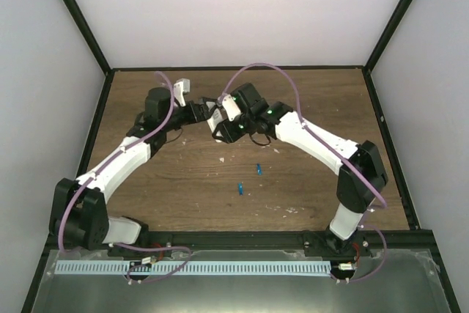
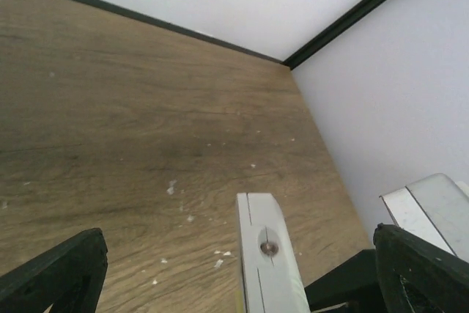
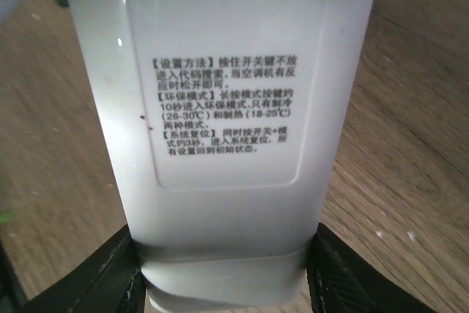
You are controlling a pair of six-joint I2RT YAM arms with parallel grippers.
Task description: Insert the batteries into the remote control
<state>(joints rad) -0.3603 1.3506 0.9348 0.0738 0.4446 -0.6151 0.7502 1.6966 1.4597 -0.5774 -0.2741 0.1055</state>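
Note:
The white remote control [image 3: 227, 108] is held back side up, its printed label facing the right wrist camera. My right gripper [image 3: 223, 276] is shut on its lower end, one black finger [image 3: 95, 276] on each side. In the top view the two grippers meet at the table's middle back, around the remote [image 1: 217, 118]. My left gripper [image 2: 238, 254] is open. Its fingers [image 2: 62, 269] stand wide apart, and the remote's narrow edge [image 2: 267, 254] rises between them without touching either. Two blue batteries [image 1: 259, 168] [image 1: 240, 189] lie loose on the wood, nearer than both grippers.
Small white crumbs [image 1: 222, 159] are scattered on the brown wooden table [image 1: 183, 188], and they also show in the left wrist view [image 2: 172, 188]. Black frame rails [image 1: 234, 69] and white walls enclose the table. A white-grey part [image 2: 429, 207] sits at the right of the left wrist view.

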